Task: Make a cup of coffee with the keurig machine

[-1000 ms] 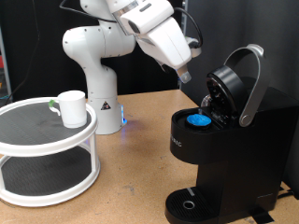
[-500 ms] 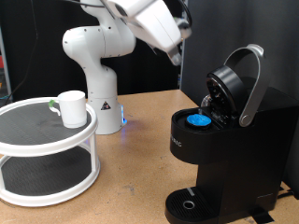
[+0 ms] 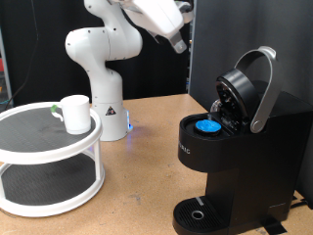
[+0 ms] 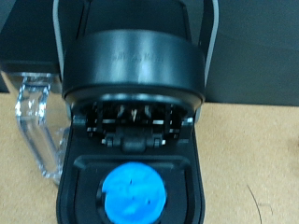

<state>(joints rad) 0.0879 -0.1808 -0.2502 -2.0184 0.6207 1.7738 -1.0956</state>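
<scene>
Black keurig machine [image 3: 240,137] sits lid-up on the bench [image 3: 147,166] with a blue pod [image 4: 133,196] seated inside. End effector [image 3: 177,41] hovers high above it, can't tell if it's open. White cup [image 3: 75,113] waits on the round rack [image 3: 49,157].

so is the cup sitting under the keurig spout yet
No, the cup stands on the round white rack at the exterior view's left, away from the keurig machine.
</scene>
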